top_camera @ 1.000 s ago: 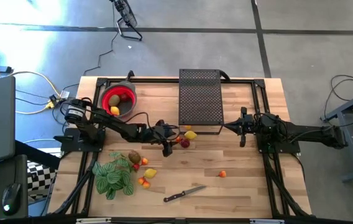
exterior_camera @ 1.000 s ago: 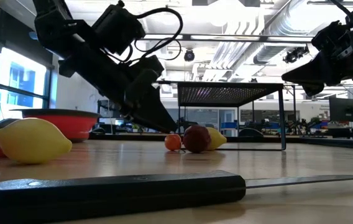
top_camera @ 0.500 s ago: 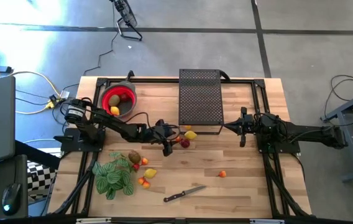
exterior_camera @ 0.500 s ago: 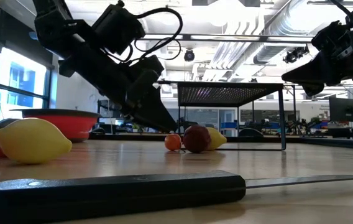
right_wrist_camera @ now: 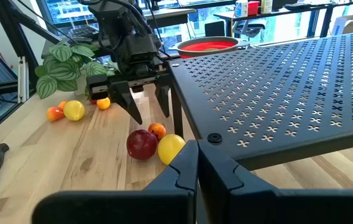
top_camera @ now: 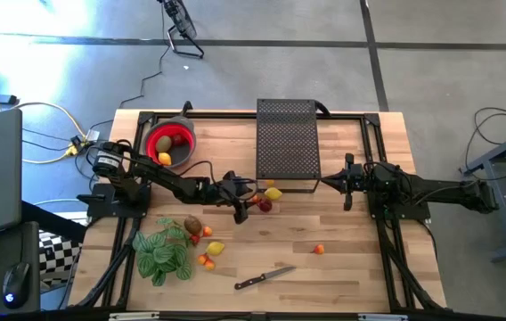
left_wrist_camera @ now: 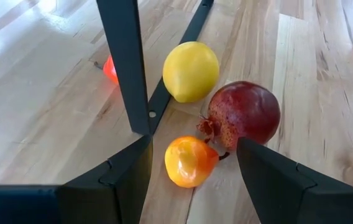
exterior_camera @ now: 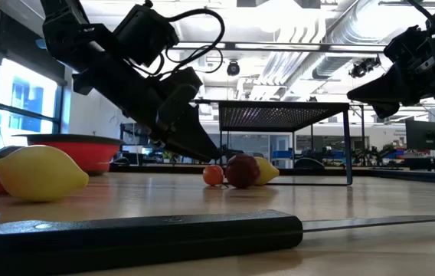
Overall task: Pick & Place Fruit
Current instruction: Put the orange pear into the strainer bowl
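Left claw (left_wrist_camera: 192, 165) open — straddling orange fruit (left_wrist_camera: 189, 162)

No readable text, label, brand, number or sign appears on anything in these views.

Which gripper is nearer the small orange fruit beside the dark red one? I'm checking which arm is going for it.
Left. The left gripper hangs open with its fingers either side of the small orange fruit. The right gripper waits shut, across the mesh rack from it.
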Robot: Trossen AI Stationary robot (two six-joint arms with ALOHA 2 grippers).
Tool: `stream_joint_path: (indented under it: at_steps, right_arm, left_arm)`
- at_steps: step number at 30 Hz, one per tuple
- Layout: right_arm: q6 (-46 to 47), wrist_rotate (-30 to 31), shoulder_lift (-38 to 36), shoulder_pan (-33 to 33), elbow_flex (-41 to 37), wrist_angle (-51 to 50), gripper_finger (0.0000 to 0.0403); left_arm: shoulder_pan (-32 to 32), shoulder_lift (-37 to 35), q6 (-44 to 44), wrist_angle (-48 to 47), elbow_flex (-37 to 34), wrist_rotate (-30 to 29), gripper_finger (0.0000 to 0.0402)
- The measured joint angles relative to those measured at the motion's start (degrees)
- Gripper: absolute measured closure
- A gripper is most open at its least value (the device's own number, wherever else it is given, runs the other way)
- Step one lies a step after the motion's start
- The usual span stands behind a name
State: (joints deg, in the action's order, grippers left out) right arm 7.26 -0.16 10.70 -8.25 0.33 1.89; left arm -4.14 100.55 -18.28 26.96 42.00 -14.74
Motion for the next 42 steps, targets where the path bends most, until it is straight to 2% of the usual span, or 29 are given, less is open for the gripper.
stream_joint_path:
  at_steps: [8,22,42]
  right_arm:
    - [-0.02,0.00,0.00,0.00,0.01,0.00,0.0401]
    - [-0.02,0.11,0.00,0.00,0.01,-0.15,0.0401]
    - [-0.02,0.02,0.00,0.00,-0.01,-0.33,0.0401]
  left_arm:
    - [-0.13,0.64,-1.52,-0.23,-0.02,0.02,0.0171]
    - [-0.39,8.09,1.50,-0.68,5.33,-0.41,0.0171]
    - [-0.39,8.13,0.21,-3.19,5.31,-0.44,0.0172]
